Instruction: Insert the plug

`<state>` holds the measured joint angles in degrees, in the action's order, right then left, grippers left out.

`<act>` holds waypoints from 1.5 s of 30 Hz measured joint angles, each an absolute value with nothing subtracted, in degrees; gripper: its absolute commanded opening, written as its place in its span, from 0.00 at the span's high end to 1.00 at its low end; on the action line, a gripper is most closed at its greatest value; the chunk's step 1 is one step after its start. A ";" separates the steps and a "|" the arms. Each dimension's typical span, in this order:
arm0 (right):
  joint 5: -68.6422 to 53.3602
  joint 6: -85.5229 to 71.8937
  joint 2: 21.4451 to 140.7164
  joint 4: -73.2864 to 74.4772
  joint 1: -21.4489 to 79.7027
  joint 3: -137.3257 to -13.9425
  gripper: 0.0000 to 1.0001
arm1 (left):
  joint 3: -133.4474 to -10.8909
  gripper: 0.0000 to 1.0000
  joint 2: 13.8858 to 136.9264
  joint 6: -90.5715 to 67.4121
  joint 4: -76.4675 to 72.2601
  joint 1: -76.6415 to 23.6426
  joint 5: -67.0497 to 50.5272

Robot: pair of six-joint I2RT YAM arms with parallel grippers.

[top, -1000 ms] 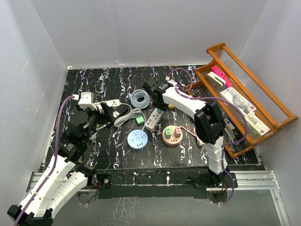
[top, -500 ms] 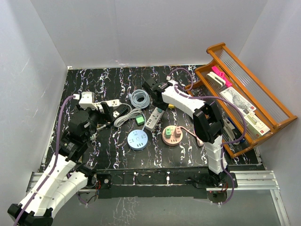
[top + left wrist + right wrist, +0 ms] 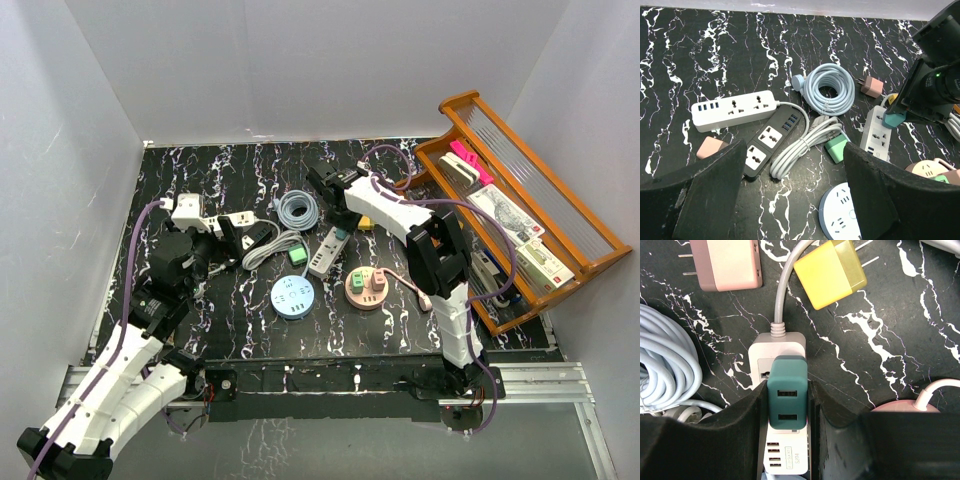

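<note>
White walls (image 3: pixel 300 60), black marbled table (image 3: pixel 200 170)

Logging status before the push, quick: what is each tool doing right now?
Left tool: open, holding nothing.
Right tool: closed on the teal plug over the white power strip.

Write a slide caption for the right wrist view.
Right claw grips a teal USB charger at the white power strip.

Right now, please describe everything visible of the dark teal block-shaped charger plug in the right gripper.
The dark teal plastic charger plug is a rounded block with two USB ports on its top face. The right gripper is shut on it, black fingers pressing both long sides. It stands over the white power strip, near the end where the grey cable enters. Its prongs are hidden, so seating cannot be judged.
</note>
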<state>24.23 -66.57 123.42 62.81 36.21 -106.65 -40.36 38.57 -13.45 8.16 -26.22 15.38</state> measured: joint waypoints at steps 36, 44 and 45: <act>21.43 -62.43 108.68 51.99 32.64 -96.27 0.30 | -40.36 0.21 44.10 -13.02 6.92 -26.24 13.63; 18.17 -59.11 106.10 44.99 23.18 -87.15 0.37 | -41.23 0.21 49.98 -15.90 4.51 -26.24 5.98; 18.15 -58.74 107.09 44.49 22.94 -87.15 0.36 | -41.65 0.21 50.85 -16.64 4.25 -26.24 4.91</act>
<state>18.15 -58.74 107.09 44.49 22.94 -87.15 -41.65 50.85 -16.64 4.25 -26.24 4.91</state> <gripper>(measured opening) 0.619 0.784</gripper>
